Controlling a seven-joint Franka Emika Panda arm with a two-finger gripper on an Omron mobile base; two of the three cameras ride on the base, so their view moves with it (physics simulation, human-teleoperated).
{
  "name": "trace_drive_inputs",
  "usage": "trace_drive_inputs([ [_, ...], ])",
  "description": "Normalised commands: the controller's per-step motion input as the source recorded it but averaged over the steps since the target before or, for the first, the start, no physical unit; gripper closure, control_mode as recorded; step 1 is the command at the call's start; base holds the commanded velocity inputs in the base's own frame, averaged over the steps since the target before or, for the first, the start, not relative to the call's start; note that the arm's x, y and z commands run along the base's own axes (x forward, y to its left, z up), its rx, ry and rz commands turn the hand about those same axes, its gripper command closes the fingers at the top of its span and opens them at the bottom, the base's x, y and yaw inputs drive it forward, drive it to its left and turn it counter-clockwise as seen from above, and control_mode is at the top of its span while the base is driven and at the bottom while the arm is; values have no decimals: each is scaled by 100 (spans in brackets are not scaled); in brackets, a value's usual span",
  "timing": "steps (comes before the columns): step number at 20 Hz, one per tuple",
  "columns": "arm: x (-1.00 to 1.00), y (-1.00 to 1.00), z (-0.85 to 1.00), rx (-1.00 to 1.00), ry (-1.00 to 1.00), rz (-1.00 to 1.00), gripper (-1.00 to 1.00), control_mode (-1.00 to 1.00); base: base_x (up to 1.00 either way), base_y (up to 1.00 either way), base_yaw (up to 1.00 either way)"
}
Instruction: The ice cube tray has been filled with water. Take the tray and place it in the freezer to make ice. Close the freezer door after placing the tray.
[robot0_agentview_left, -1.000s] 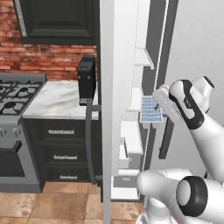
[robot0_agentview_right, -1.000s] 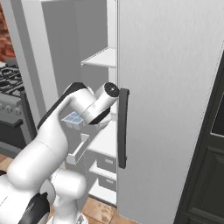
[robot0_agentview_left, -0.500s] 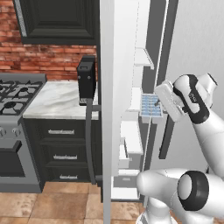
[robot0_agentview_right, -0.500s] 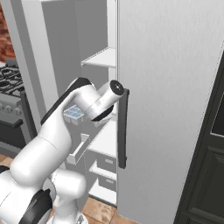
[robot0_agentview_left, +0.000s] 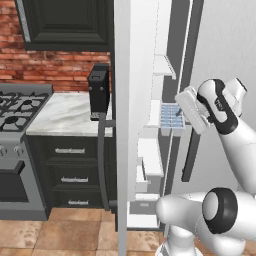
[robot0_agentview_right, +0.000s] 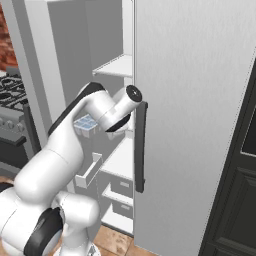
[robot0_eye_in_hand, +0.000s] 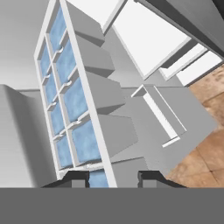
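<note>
A stove sits at the counter's left edge, a dark coffee machine at its right edge. The freezer door stands open. The tray, its cells pale blue, hangs level in front of the freezer, above a white shelf. The gripper is closed on the tray's near end.

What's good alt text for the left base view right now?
The tool holds the ice cube tray level at the open freezer, just above a white shelf. To the left are a dark coffee machine and a marble counter.
</note>
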Motion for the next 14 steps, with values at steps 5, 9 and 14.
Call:
trace_drive_inputs([
  [5, 8, 6, 0, 0, 0, 0, 100, -100, 0, 0, 0],
  [9, 12, 6, -3, 0, -1, -1, 100, -100, 0, 0, 0],
  [14, 18, 1, -18, 0, -1, -3, 100, -100, 0, 0, 0],
])
